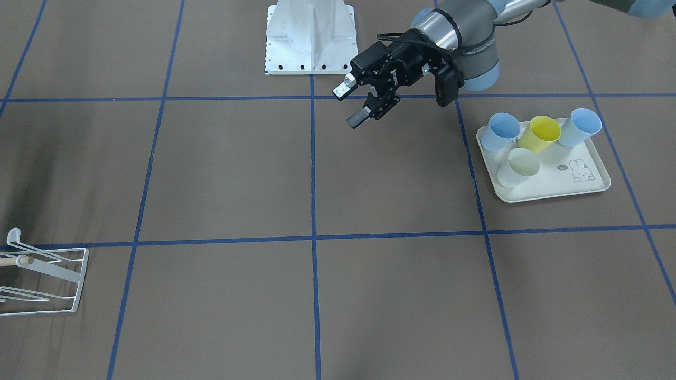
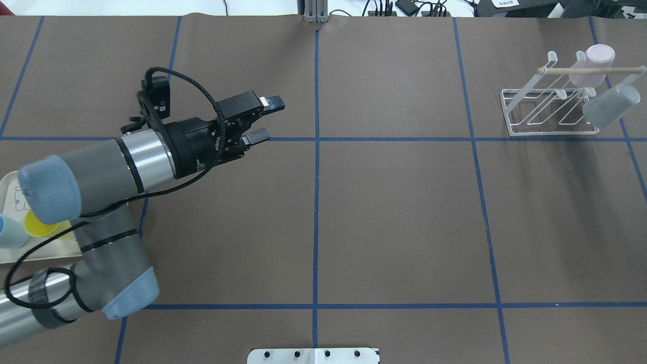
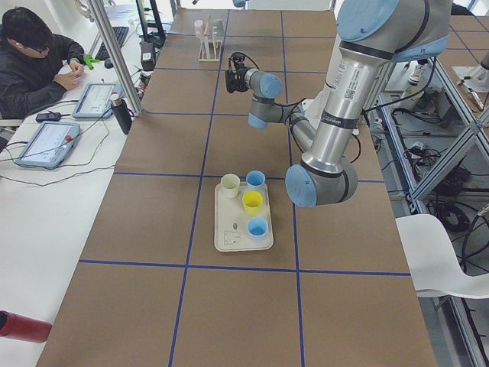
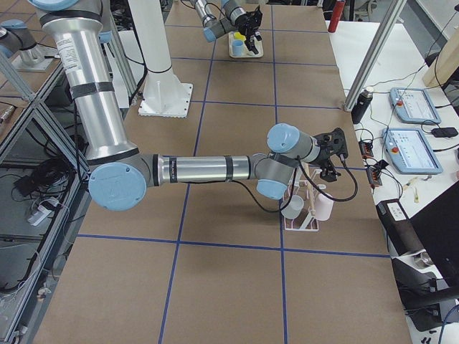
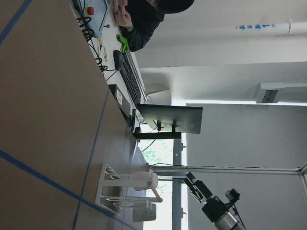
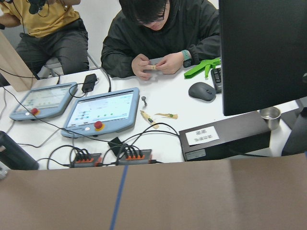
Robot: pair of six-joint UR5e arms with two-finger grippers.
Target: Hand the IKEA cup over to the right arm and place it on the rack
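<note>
Several cups stand on a cream rabbit-print tray (image 1: 586, 184): two blue ones (image 1: 501, 132), a yellow one (image 1: 541, 133) and a pale green one (image 1: 520, 166). My left gripper (image 2: 268, 120) is open and empty, held above the table toward its middle, away from the tray; it also shows in the front view (image 1: 348, 104). The white wire rack (image 2: 551, 133) stands at the far right and carries a pink cup (image 2: 591, 64) and a grey cup (image 2: 609, 105). My right gripper (image 4: 330, 152) hovers just past the rack (image 4: 301, 223); it is open.
The robot's white base plate (image 1: 309, 37) sits at the near middle edge. Operators sit at a desk with tablets (image 6: 100, 112) and a monitor (image 6: 264, 52) beyond the table's far edge. Blue tape lines grid the brown table.
</note>
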